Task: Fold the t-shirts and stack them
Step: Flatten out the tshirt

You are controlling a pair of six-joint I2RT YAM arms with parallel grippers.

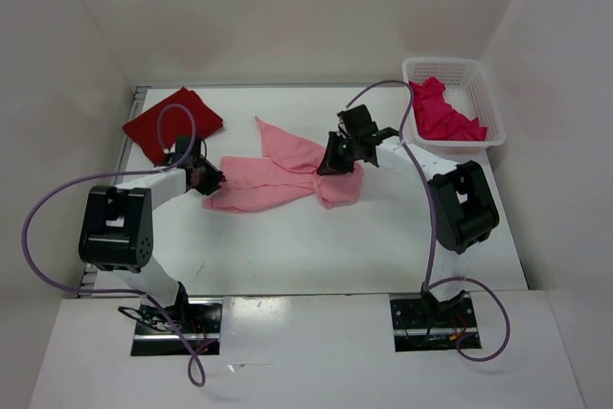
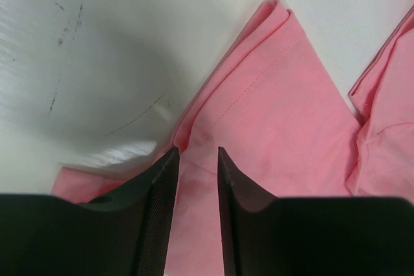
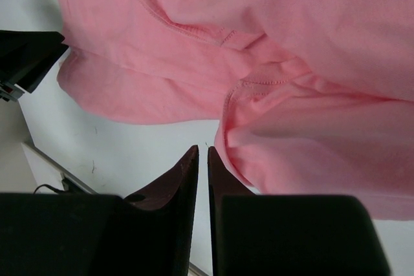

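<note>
Lab test cell: white-walled enclosure (image 1: 287, 7) around bolted arms.

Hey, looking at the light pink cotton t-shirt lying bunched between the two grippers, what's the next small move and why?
Probably close the left gripper on the light pink t-shirt: its fingers straddle a fold of cloth but look apart. The right gripper sits nearly closed just off the hem, empty, so it likely needs regrasping before spreading.

white table (image 1: 316, 256), walled on three sides. lying on it: dark red t-shirt (image 1: 172, 124), folded, at the far left corner; light pink t-shirt (image 1: 278, 179), rumpled and spread across the middle; white mesh basket (image 1: 458, 72) at the far right corner, holding a crumpled crimson-magenta t-shirt (image 1: 442, 114).
</note>
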